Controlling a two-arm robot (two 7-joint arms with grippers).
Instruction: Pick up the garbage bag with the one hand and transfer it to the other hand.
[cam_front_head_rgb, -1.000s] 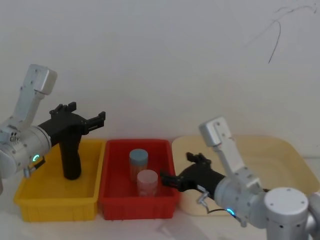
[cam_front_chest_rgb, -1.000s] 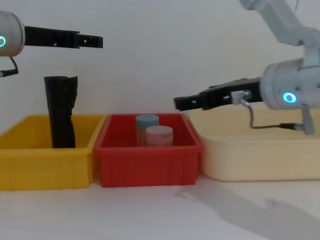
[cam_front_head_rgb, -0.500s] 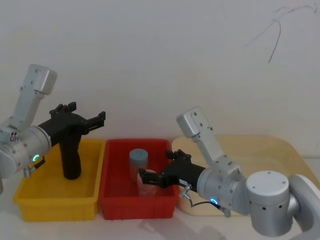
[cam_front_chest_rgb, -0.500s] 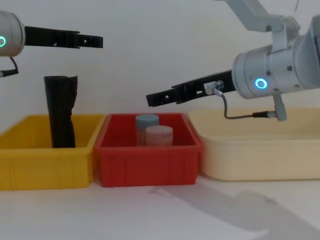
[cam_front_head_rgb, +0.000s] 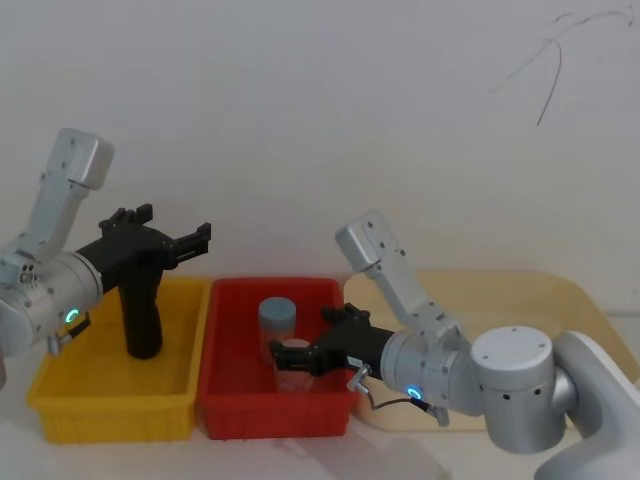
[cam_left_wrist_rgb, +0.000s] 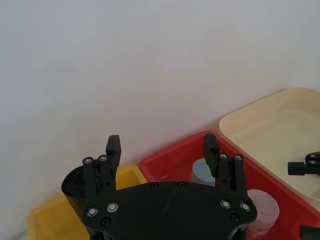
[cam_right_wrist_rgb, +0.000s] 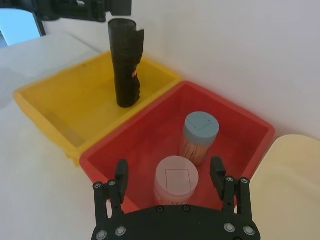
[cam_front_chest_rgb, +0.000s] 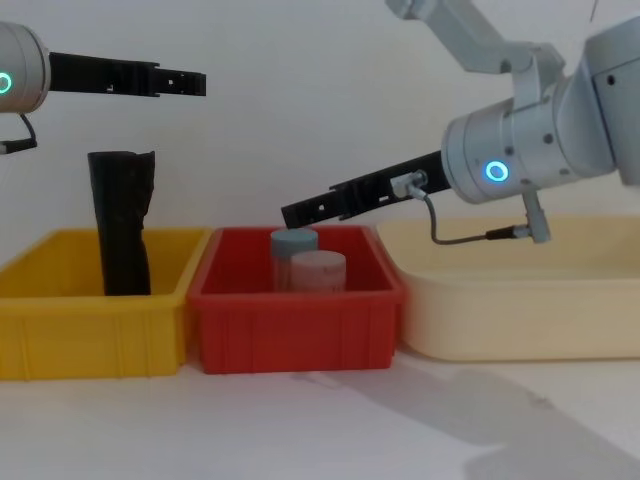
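The garbage bag (cam_front_head_rgb: 141, 312) is a black crinkled roll standing upright in the yellow bin (cam_front_head_rgb: 110, 410), also seen in the chest view (cam_front_chest_rgb: 122, 225) and the right wrist view (cam_right_wrist_rgb: 126, 62), where a small red label shows. My left gripper (cam_front_head_rgb: 172, 232) hovers open just above the roll's top, apart from it (cam_front_chest_rgb: 195, 82); its fingers spread wide in its wrist view (cam_left_wrist_rgb: 162, 146). My right gripper (cam_front_head_rgb: 300, 335) hangs open over the red bin (cam_right_wrist_rgb: 169, 172), tilted down above the pink-lidded jar (cam_front_chest_rgb: 290, 213), holding nothing.
The red bin (cam_front_head_rgb: 275, 410) holds a blue-lidded jar (cam_front_head_rgb: 277, 312) and a pink-lidded jar (cam_right_wrist_rgb: 175, 181). A cream tray (cam_front_head_rgb: 560, 300) lies to its right. A white wall stands close behind all three containers.
My right arm has swung left from above the cream tray to above the red bin and dipped lower. The left arm and the roll have not moved.
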